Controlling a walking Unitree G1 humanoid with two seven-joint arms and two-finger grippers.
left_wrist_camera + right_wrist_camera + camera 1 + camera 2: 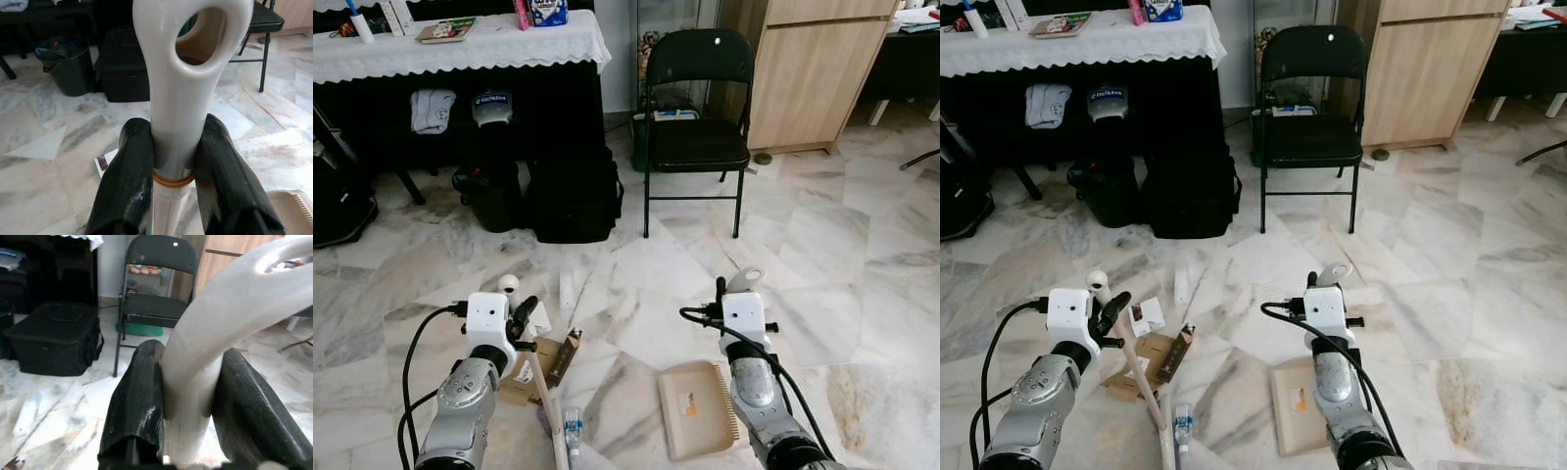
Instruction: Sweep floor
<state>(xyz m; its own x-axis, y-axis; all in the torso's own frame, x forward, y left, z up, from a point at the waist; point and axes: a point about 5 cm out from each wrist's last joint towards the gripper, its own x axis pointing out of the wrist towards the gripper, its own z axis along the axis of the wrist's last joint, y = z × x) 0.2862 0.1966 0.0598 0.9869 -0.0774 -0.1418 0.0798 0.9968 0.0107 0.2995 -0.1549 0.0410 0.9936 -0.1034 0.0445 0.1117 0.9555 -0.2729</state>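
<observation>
Left gripper (pixel 173 161): both black fingers (pixel 129 181) are pressed against the cream broom handle (pixel 183 83) just below its looped end, above an orange ring on the shaft; in the left eye view the gripper (pixel 521 315) is seen at lower left, with the handle (pixel 548 397) slanting down from it toward the floor. Right gripper (pixel 188 396): its fingers (pixel 139 401) are clamped on the curved cream handle (pixel 230 303) of the dustpan; in the left eye view this gripper (pixel 729 292) is seen at lower right, and the tan dustpan (pixel 695 406), toothed along one edge, lies flat on the floor just left of the right arm. Litter near the broom: a flattened cardboard piece (pixel 524 377), a dark slim carton (pixel 564 354) lying on it, a small white card (pixel 1147 314), and a clear plastic bottle (pixel 573 431) beside the shaft. Floor (pixel 842 284): pale veined marble tiles. Beyond, well apart from the grippers: a black folding chair (pixel 695 127), a black case (pixel 570 194), a dark bin (pixel 489 196), a table with a white lace cloth (pixel 460 44) carrying books and boxes, and a wooden cabinet (pixel 813 73) to the right of the chair.
</observation>
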